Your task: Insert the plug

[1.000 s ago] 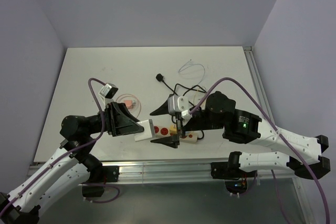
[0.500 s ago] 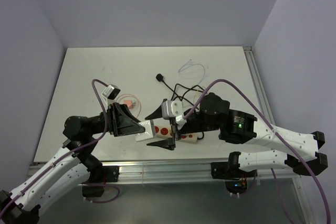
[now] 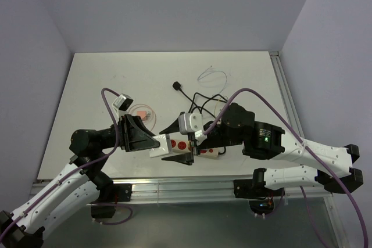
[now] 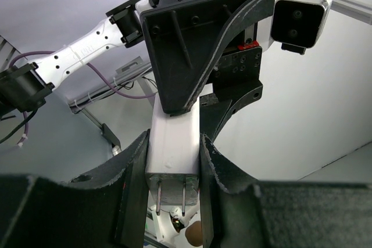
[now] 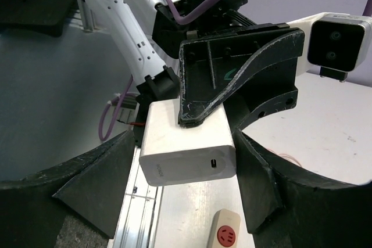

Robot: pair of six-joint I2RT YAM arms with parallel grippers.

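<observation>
**Between two grippers, a white plug held sideways**

Low in the middle of the top view, the two arms meet nose to nose. The left arm comes up from the bottom left corner, bends at its elbow and reaches flat to the right. The right arm comes in from the bottom right corner, humps up in the middle and reaches to the left.

The left gripper (image 3: 152,141) pinches the plug (image 4: 173,143). In the left wrist view its fingers (image 4: 132,190) press on the two long sides of the white block. The right gripper (image 3: 177,142) is spread wide, with one finger on each side of the plug. In the right wrist view its fingers (image 5: 99,184) stand beside the block. There is a gap on the left of that frame. On the right I cannot tell if the finger touches.

The plug is well above the power strip (image 5: 224,233), which lies on the table (image 3: 116,68) and is white with red sockets. The plug's long side runs left to right in the top view. Its two metal pins (image 4: 171,194) point left, back toward the left wrist. Its other end, with a small port (image 5: 214,164), faces the right wrist camera.
</observation>
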